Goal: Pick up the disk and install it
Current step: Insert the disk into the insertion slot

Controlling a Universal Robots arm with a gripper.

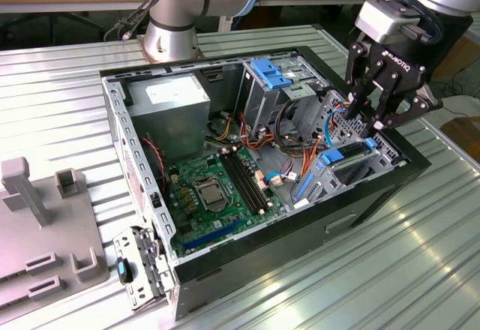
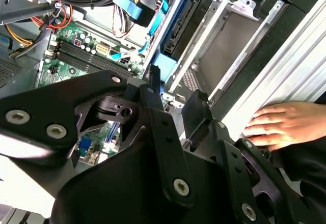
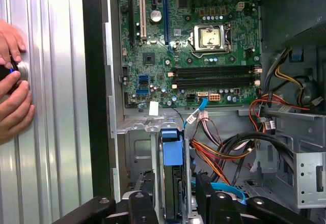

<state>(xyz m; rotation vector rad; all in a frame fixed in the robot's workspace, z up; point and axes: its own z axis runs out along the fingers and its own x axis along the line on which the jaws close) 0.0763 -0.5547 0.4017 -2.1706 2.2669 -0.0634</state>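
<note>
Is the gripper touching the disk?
Cannot tell. In the first wrist view the gripper straddles the disk in its bay, but contact is unclear.

Tight slot for the gripper [image 1: 367, 124] between the cable tangle [image 3: 224, 152] and the bay wall [image 3: 135, 147], seemingly little spare room

The disk [image 3: 171, 150] stands edge-on in its bay, its far end lost among the gripper's [image 3: 173, 183] black parts. On the bench [image 3: 56, 132] a person's hand [image 3: 15, 107] is cut off by the picture's edge — the small round object it touches is mostly covered, unidentifiable.
</note>
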